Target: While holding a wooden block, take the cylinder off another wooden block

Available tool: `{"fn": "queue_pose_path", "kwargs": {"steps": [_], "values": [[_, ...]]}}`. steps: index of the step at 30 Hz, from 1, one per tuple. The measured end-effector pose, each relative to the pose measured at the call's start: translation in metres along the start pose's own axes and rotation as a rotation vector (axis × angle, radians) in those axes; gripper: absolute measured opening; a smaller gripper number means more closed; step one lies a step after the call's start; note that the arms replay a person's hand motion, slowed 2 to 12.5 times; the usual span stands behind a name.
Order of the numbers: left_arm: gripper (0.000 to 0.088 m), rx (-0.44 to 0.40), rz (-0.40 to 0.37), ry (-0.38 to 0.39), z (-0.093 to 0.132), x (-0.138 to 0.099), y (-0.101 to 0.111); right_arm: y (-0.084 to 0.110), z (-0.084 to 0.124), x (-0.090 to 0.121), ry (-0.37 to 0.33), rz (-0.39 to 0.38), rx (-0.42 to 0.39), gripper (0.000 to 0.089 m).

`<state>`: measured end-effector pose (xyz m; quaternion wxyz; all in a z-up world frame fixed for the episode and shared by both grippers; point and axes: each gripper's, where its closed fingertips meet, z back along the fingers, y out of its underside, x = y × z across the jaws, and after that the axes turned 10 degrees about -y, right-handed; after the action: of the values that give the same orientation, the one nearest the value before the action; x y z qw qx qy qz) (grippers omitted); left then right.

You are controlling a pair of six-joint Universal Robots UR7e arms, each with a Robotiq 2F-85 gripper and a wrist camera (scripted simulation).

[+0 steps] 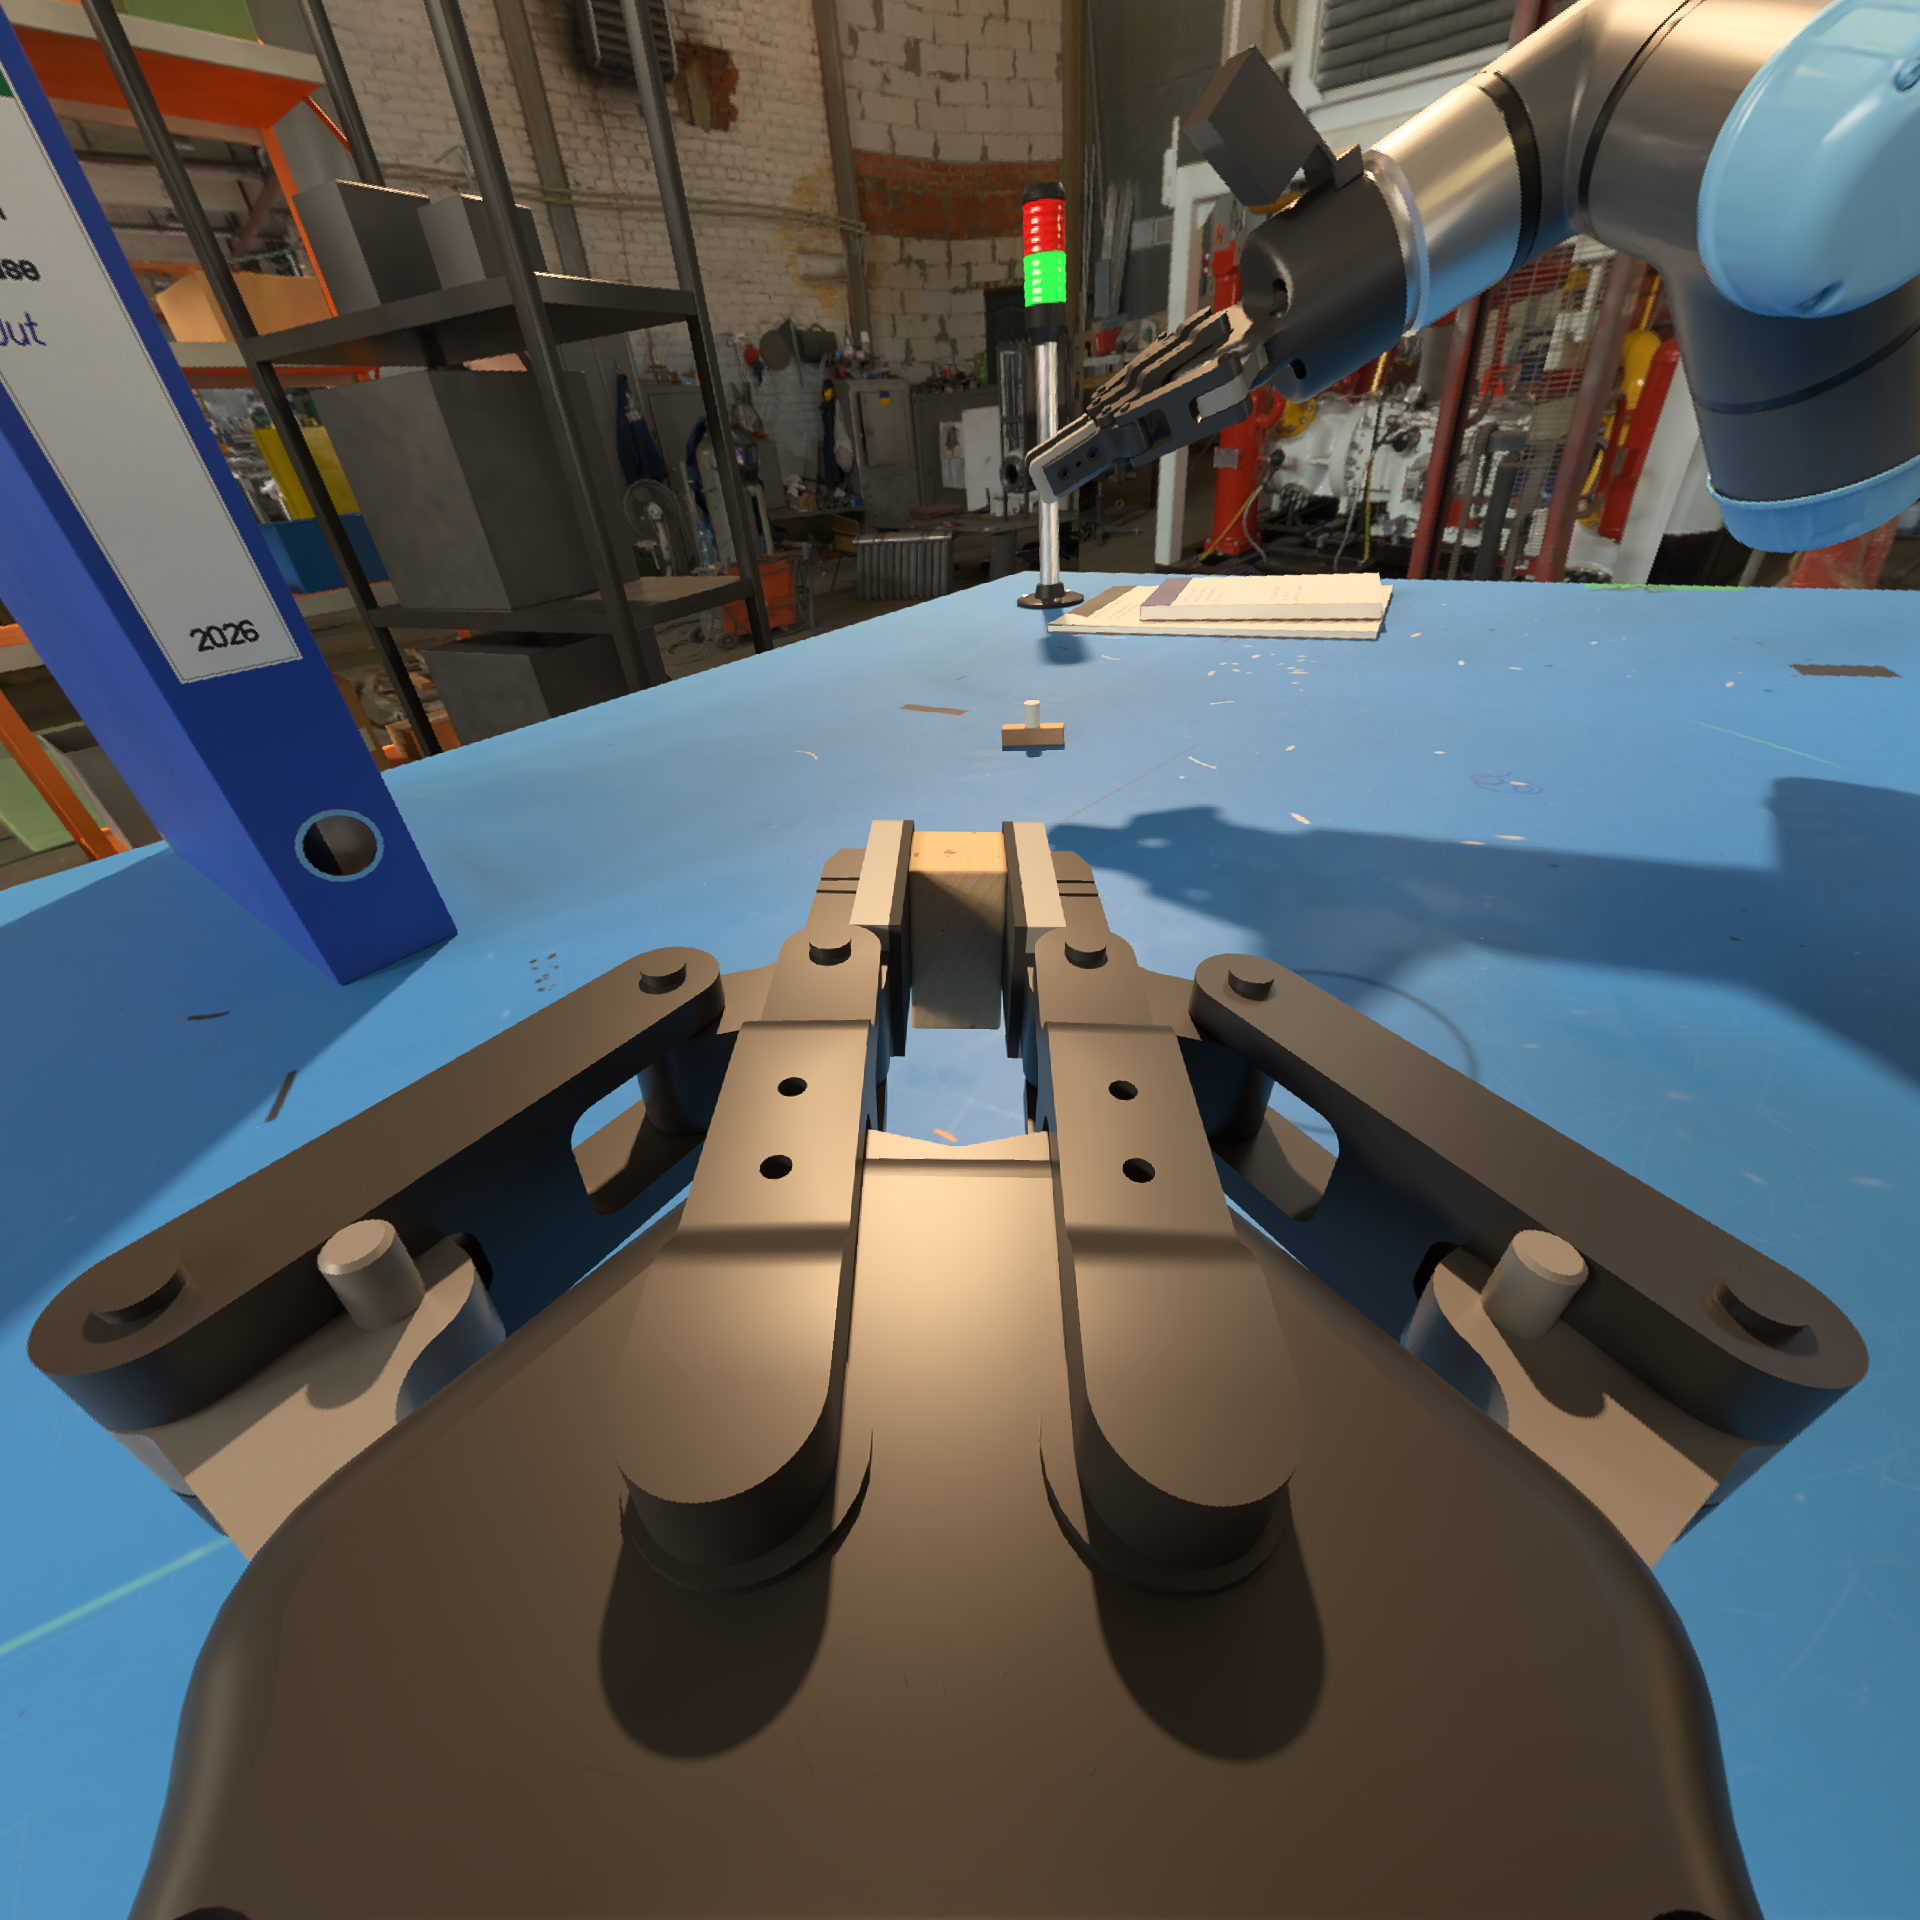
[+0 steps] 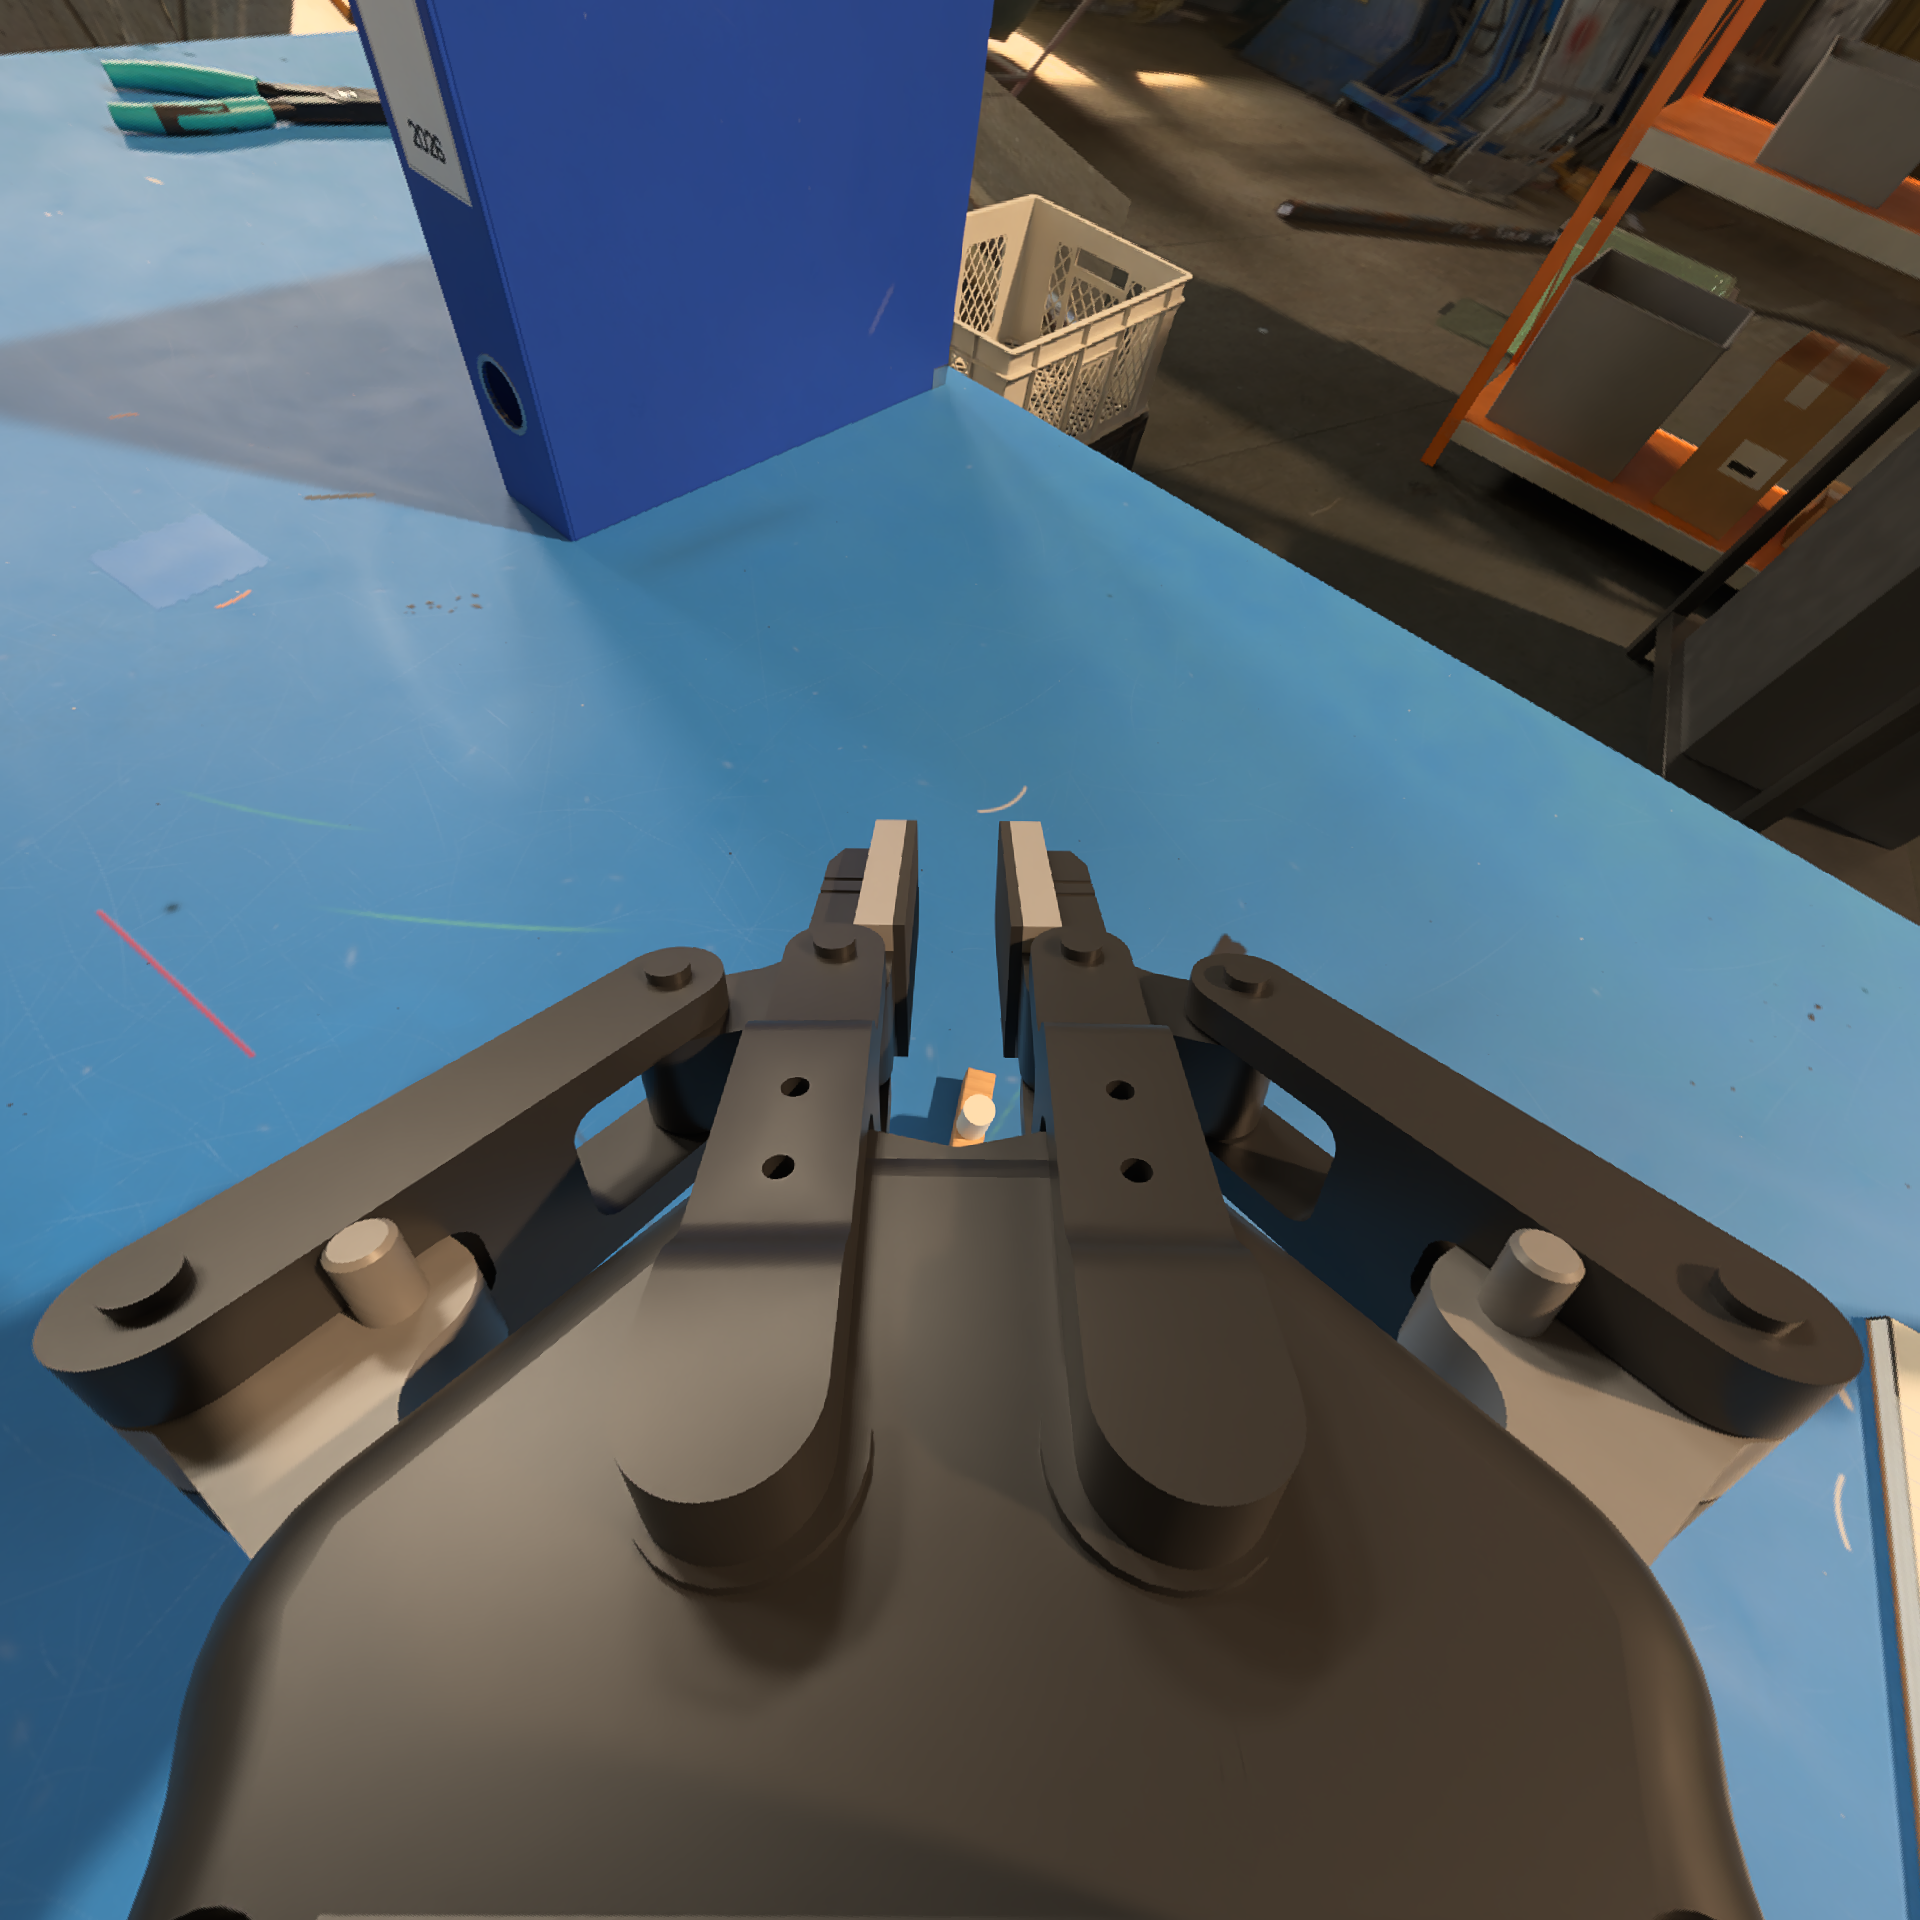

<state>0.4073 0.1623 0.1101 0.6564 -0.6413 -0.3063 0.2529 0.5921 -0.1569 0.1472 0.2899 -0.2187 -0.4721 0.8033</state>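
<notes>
Blue desk: our left pincer clamps one wooden block. Right pincer hangs released above the cylinder, upright on the other block. Looks light, stiff, smooth; we'd pinch its sides.

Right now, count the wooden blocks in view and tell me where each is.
2. One wooden block is clamped in the left end effector. The other block lies farther out on the blue table, with the cylinder standing on it. None other shows.

2 wooden blocks, 1 cylinder, 1 binder, 1 pliers, 2 books.
</notes>
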Motion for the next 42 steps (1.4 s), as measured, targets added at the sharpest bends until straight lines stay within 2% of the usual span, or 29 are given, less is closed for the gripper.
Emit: {"fn": "queue_pose_path", "kwargs": {"steps": [17,24,26,29,35,38,42], "values": [[0.0147,0.0,0.005,0.001,0.0,0.0,0.0,-0.001,0.004,-0.002,0.003,0.002,0.005,0.0137],[0.0147,0.001,0.003,0.002,0.0,0.0,0.0,0.005,0.002,0.001,-0.009,0.022,0.06,0.0136],[0.0147,0.002,0.001,0.002,0.0,0.0,0.0,0.009,0.001,0.001,-0.002,0.051,0.098,0.0131],[0.0147,0.005,-0.004,0.004,-0.001,0.0,0.001,0.016,0.002,-0.003,0.032,0.134,0.177,0.0127],[0.0147,0.009,-0.014,0.005,-0.001,-0.001,0.001,0.027,0.008,-0.02,0.153,0.331,0.36,0.0131],[0.0147,0.005,-0.023,0.003,-0.001,-0.002,0.001,0.029,0.007,-0.023,0.181,0.365,0.413,0.0154],[0.0147,-0.006,-0.042,-0.002,0.0,-0.003,0.0,0.028,0.001,-0.018,0.161,0.355,0.421,0.0187]]}}
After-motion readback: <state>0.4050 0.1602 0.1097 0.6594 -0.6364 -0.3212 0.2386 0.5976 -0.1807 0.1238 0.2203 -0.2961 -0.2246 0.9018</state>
